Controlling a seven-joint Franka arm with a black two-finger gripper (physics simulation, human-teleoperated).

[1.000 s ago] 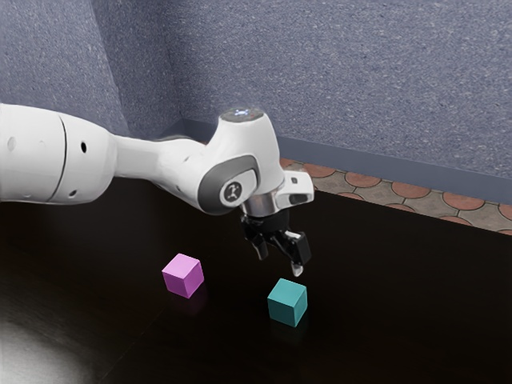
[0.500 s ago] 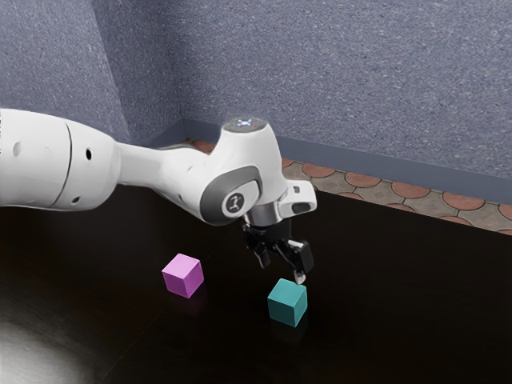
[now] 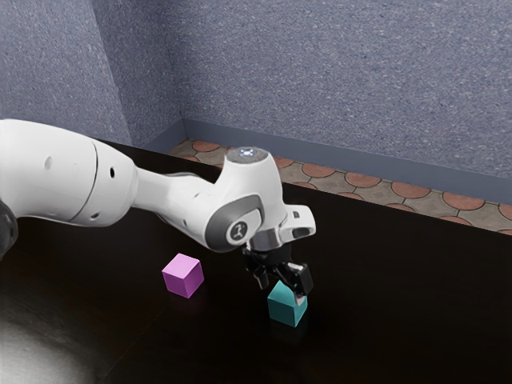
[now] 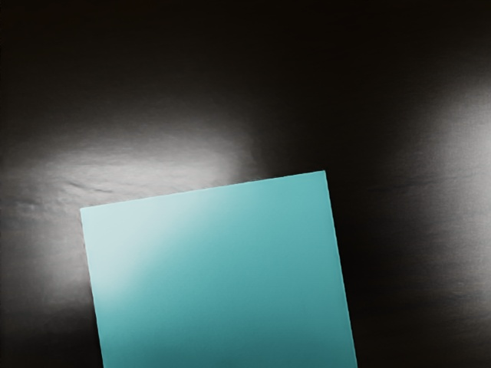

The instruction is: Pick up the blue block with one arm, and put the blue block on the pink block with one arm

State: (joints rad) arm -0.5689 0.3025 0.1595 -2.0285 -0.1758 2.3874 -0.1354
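The blue block (image 3: 286,308), a teal-blue cube, rests on the dark table to the exterior view's right of the pink block (image 3: 182,275). My gripper (image 3: 282,287) hangs right over the blue block, open, its black fingers (image 3: 302,286) down at the block's upper edges on either side. They do not clamp it. The hand hides part of the cube's top. In the wrist view the blue block's top face (image 4: 222,276) lies close under the hand, slightly rotated against the dark tabletop.
The dark glossy table (image 3: 400,320) stretches around both blocks. Beyond its far edge lie a tiled floor (image 3: 384,188) and a grey-blue wall. My white arm (image 3: 120,192) comes in from the exterior view's left, above and behind the pink block.
My hand has dropped toward the table, from above and slightly behind the blue block down onto it. Neither block has moved.
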